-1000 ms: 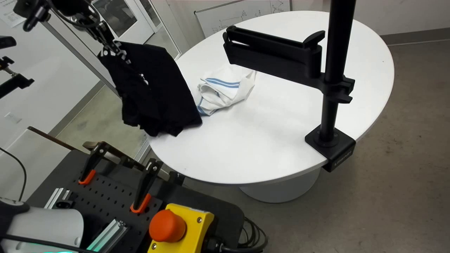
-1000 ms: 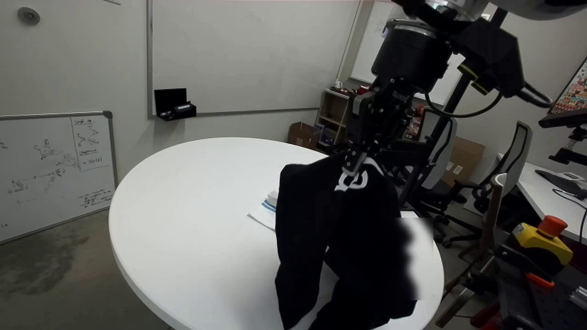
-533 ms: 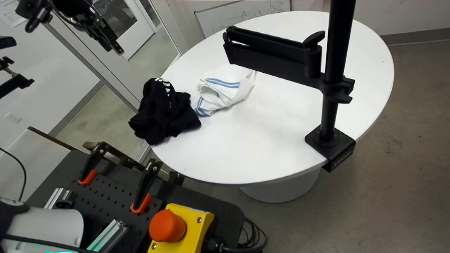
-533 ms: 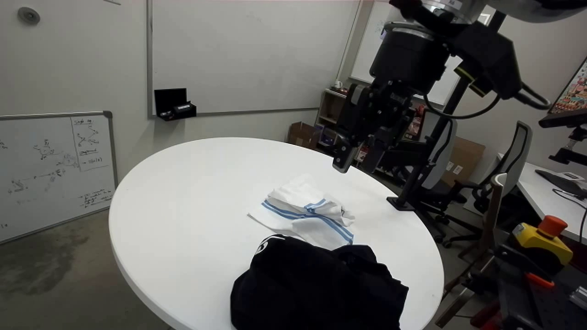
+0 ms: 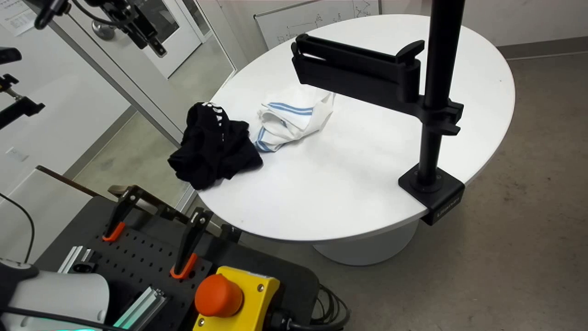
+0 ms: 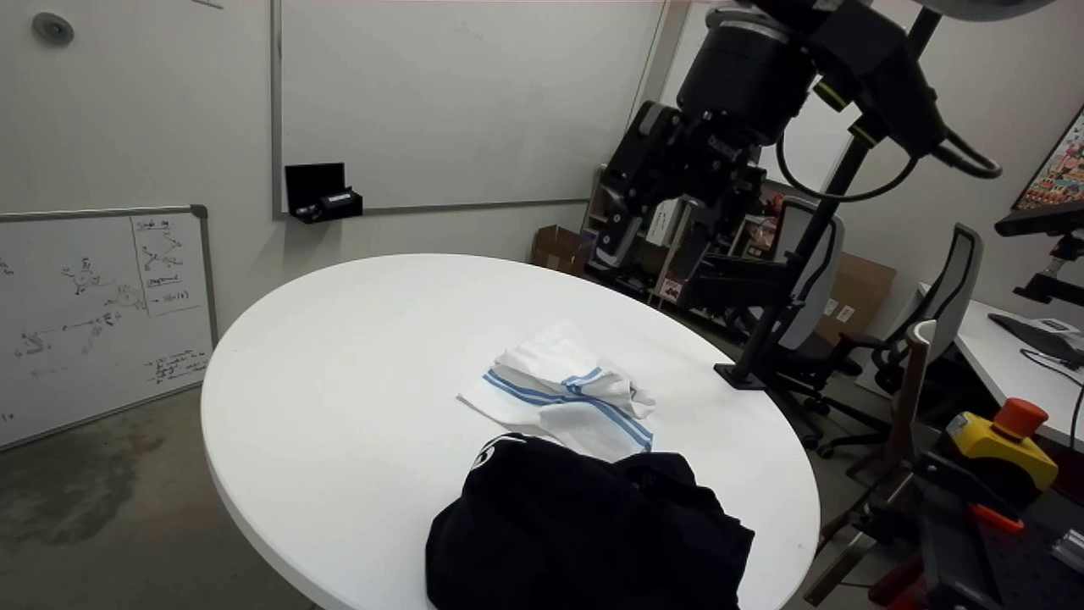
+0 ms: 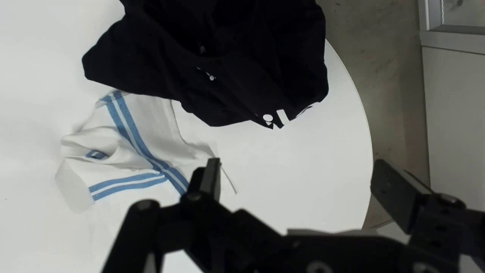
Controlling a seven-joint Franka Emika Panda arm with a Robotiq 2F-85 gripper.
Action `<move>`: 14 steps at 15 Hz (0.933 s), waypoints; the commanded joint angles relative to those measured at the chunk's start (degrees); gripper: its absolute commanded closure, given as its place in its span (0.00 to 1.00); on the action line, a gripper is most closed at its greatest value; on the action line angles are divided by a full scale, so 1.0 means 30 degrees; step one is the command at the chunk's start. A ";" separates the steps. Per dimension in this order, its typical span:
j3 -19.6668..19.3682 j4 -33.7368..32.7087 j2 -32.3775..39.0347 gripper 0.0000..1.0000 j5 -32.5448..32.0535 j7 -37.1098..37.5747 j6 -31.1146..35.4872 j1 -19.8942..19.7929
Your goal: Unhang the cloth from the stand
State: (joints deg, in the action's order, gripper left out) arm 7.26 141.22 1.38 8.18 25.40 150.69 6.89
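- A crumpled black cloth (image 5: 213,149) with white print lies heaped on a round white tabletop (image 5: 340,193), just beside a rumpled white cloth (image 5: 294,119) with blue stripes; in the wrist view the edges of the two meet, though whether one overlaps the other is hard to tell.
- The robot's black two-fingered claw (image 7: 299,180) hangs in the air, higher than the striped cloth and well apart from it, its fingers (image 7: 212,180) spread wide.
- In an exterior view, a tall black stand (image 5: 434,103) with a folded arm (image 5: 353,73) rises to the right of the striped cloth, its square base (image 5: 441,195) at the tabletop's edge; the black cloth lies to the left of the striped cloth, off the stand and well apart from it.
- Closer to that camera than the striped cloth, a yellow box (image 5: 255,294) topped by a round orange-red button (image 5: 219,295) sits beside a dark perforated board (image 5: 140,253) and two black clamps (image 5: 190,239) with orange tips.
- In an exterior view, a whiteboard (image 6: 102,313) marked with handwritten sketches stands to the left of the striped cloth, and a larger whiteboard (image 6: 466,93) hangs on the wall beyond it.
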 commanded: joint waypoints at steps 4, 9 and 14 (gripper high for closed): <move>-0.0343 -0.0378 -0.0691 0.00 0.0742 0.0196 -0.0456 -0.0248; -0.0472 -0.0360 -0.1153 0.00 0.0691 0.0396 -0.0662 -0.0419; -0.0447 -0.0313 -0.0980 0.00 0.0490 0.0178 -0.0340 -0.0491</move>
State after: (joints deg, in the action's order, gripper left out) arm 5.91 140.33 -1.50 9.59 26.05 149.82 5.46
